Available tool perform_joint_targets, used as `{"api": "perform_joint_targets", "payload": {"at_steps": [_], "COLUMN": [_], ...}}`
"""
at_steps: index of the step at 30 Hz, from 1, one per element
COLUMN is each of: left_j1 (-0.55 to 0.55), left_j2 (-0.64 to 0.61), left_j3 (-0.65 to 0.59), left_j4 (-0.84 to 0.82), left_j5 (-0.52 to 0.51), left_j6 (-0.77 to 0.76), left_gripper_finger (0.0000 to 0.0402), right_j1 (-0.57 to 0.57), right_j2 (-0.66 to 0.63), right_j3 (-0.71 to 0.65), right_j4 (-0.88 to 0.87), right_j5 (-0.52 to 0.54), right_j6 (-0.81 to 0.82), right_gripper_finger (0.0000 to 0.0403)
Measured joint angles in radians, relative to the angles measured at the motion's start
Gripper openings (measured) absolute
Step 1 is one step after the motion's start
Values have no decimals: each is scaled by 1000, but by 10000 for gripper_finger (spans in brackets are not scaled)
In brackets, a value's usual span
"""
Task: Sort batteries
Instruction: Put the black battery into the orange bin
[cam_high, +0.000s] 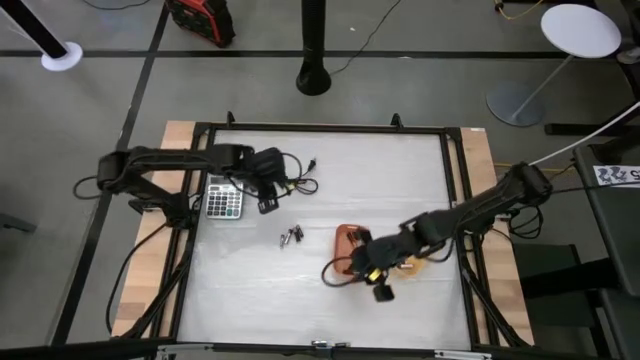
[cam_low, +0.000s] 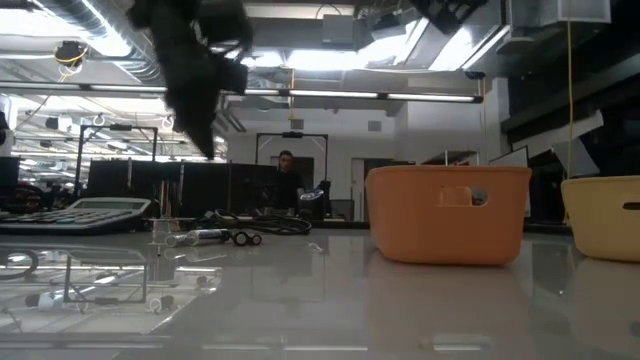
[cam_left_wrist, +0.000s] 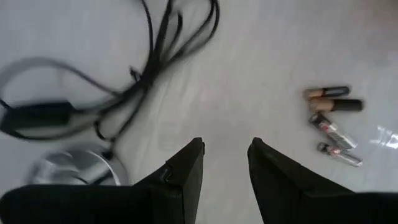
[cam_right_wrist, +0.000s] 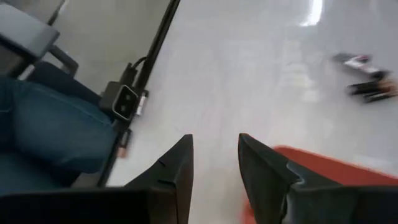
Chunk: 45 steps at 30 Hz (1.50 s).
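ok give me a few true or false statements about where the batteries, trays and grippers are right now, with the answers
1. The batteries lie loose in a small cluster on the table. True.
2. The left gripper is shut on a battery. False: its fingers are apart with nothing between them, short of the batteries.
3. The orange tray sits beside the right arm's end. True.
4. The right gripper holds a battery. False: it is open and holds nothing.
5. The calculator lies on the right arm's side of the table. False: it lies by the left arm.
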Motion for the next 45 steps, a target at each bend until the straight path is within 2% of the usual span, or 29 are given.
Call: {"api": "perform_joint_targets", "payload": {"at_steps": [7, 14, 21, 29, 38, 45], "left_j1": [-40, -105, -174, -236, -250, -250], "left_j2": [-23, -23, -22, -22, -22, -21], "left_j3": [-207, -297, -310, -310, -310, -310], "left_j4": [153, 291, 398, 494, 511, 512], "left_j5": [4, 5, 5, 5, 4, 4], "left_j6": [-60, -111, -161, -179, -232, -265], "left_gripper_finger": [117, 117, 117, 117, 117, 117], "right_j1": [63, 157, 238, 301, 359, 363], "right_j2": [111, 222, 310, 392, 479, 535], "right_j3": [0, 0, 0, 0, 57, 92], "right_j4": [84, 270, 307, 394, 396, 386], "right_j5": [-13, -10, 95, 155, 243, 277], "right_j6": [216, 302, 355, 365, 344, 324], "right_gripper_finger": [122, 122, 122, 122, 122, 122]}}
